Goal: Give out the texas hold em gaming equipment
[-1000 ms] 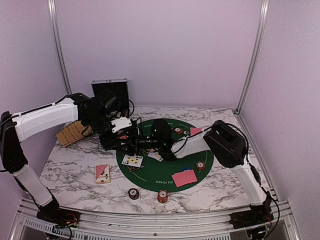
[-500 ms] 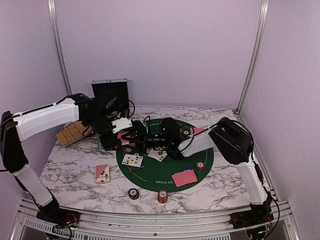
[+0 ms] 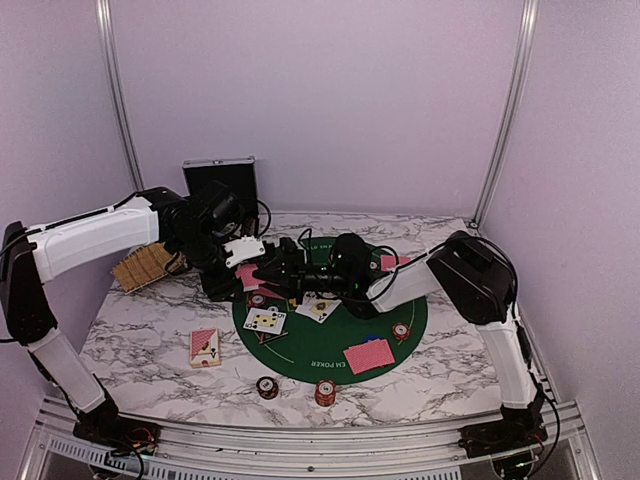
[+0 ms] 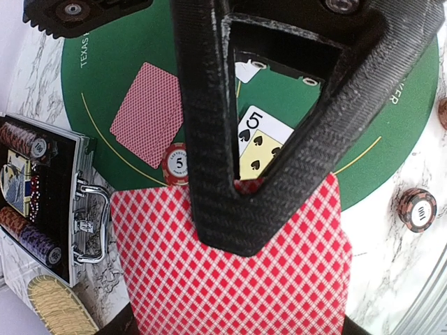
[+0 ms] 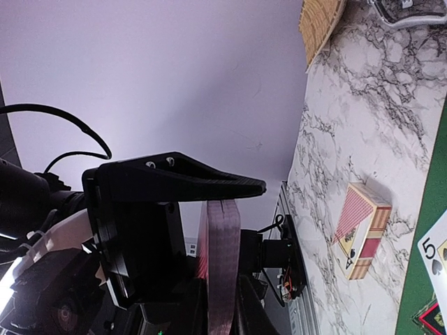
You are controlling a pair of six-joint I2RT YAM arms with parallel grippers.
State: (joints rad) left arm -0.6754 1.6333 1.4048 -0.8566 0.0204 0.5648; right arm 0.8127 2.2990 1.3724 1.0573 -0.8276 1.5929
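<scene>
Deck of red-backed playing cards being held over the 10 o'clock rim of the round green felt mat.

Left gripper is clamping the deck back-up by its side edges. Right gripper is right by the deck at its 3 o'clock; whether its fingers are open or closed cannot be told. Under the deck, a five of spades is lying face up on the felt, with a red-white chip and a single red-backed card near it. A dark chip stack and a red chip stack are sitting on the marble table around the mat's 6 to 7 o'clock.
</scene>
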